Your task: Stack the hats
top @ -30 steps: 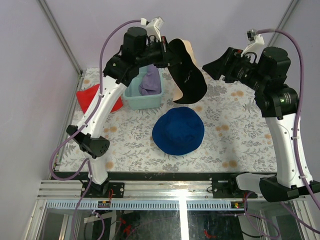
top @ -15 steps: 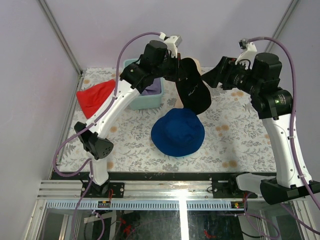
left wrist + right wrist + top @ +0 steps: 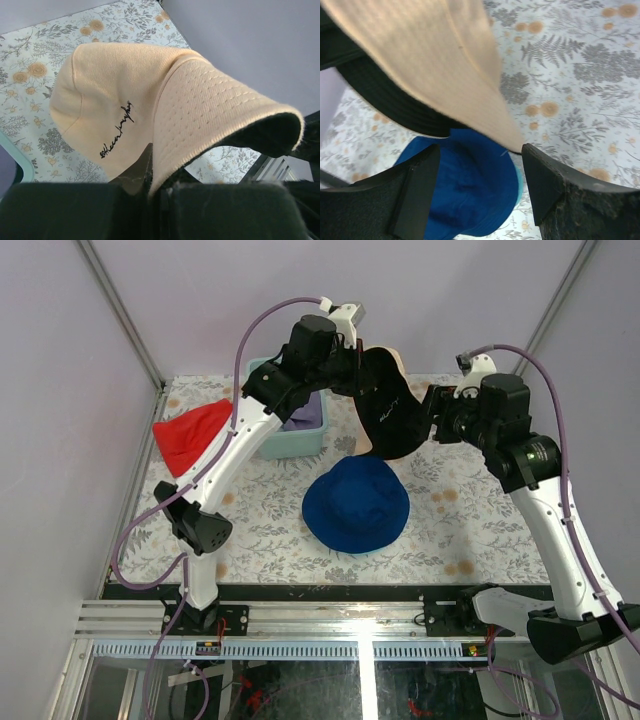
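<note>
Tan hat [image 3: 388, 425] is gripped by its brim in the left pincer [image 3: 151, 186], raised at 12 o'clock of the blue hat [image 3: 356, 504]. The right pincer [image 3: 481, 165] is spread wide, empty, at 3 o'clock. Lavender hat [image 3: 312, 418], in the bin [image 3: 290, 447] at 10 o'clock, is judged unstacked too.

The left arm [image 3: 232, 445] stretched up and forward from its base, bent at the elbow, with its wrist high over the far side. The left gripper [image 3: 156, 189] was closed tight on the brim of the tan hat [image 3: 115, 100]. The right arm [image 3: 548, 515] stood tall and leaned to the left. The right gripper [image 3: 479, 172] had its jaws wide apart and gripped nothing.
</note>
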